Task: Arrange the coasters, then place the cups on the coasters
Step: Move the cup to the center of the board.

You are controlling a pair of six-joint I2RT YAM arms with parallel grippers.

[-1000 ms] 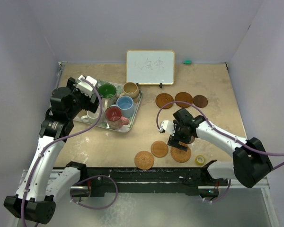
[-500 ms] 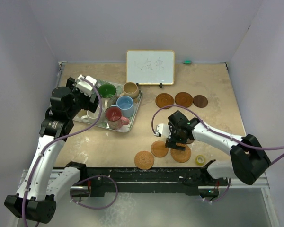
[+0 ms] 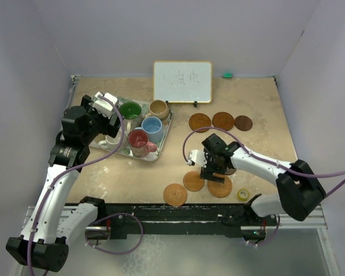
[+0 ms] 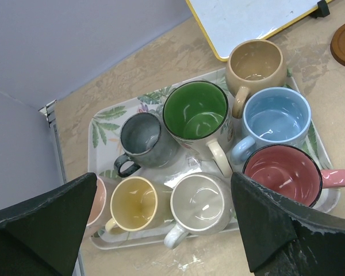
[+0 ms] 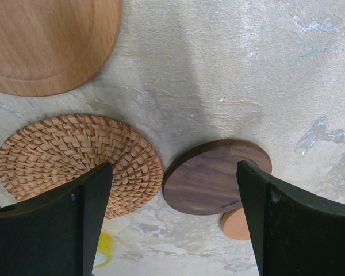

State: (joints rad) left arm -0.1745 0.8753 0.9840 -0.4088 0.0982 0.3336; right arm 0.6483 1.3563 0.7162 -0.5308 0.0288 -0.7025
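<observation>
Standing at the far edge of the worktop [image 3: 259, 98], a yellow-framed whiteboard [image 3: 183, 81] carries faint handwritten strokes too small to read; the left end effector [image 4: 164, 227] hangs with its fingers wide apart above a leaf-patterned tray [image 4: 103, 123] near the worktop's left edge, holding and touching nothing; the tray carries eight mugs, namely a grey mug [image 4: 144, 138], green mug [image 4: 195, 112], tan mug [image 4: 255, 64], blue mug [image 4: 276, 118], red mug [image 4: 282, 175], white mug [image 4: 198, 201], yellow mug [image 4: 135, 201] and a pink mug [image 4: 98, 198] half hidden behind one finger; the right end effector [image 5: 172, 221] is low over the worktop near its front edge, fingers spread, gripping nothing; beneath it lie a woven coaster [image 5: 75, 155] and a dark brown coaster [image 5: 213, 181], just beside each other, the dark one resting partly on an orange coaster [image 5: 237, 225]; a tan wooden coaster [image 5: 52, 46] lies near them; a second woven coaster [image 3: 175, 194] lies closest to the front edge; three more coasters [image 3: 222, 120] sit in a row right of centre, just in front of the whiteboard; a yellow tape roll [image 3: 242, 194] lies by the front edge.
</observation>
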